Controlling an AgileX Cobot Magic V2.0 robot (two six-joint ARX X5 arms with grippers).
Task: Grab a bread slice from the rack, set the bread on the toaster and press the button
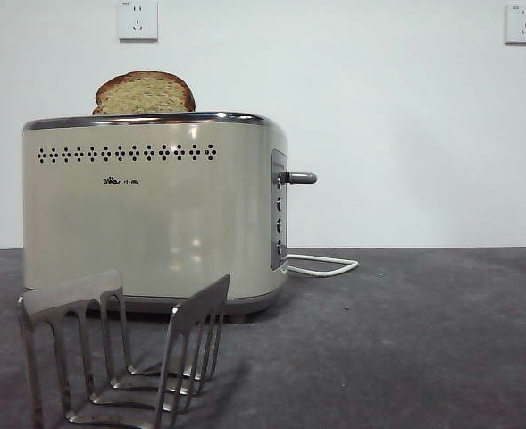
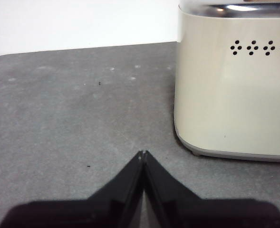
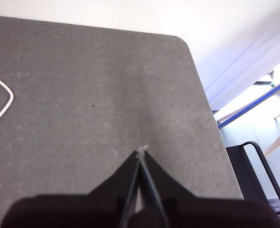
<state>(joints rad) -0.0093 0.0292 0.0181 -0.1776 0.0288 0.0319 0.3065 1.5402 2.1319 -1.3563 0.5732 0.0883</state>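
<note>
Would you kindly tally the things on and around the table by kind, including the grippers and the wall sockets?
Slice of bread: 1
Toaster: 1
Rack: 1
White cord: 1
Wall sockets: 2
Grippers, left gripper and right gripper: 2
Total: 8

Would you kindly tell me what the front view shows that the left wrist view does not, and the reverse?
Only the front view shows the slice of bread standing up out of the toaster's top, the button on its side panel, the rack with no slice in it, a white cord and two wall sockets. Only the left wrist view shows the left gripper, jaws shut, low over the table. Both show the toaster with its row of dots.
</note>
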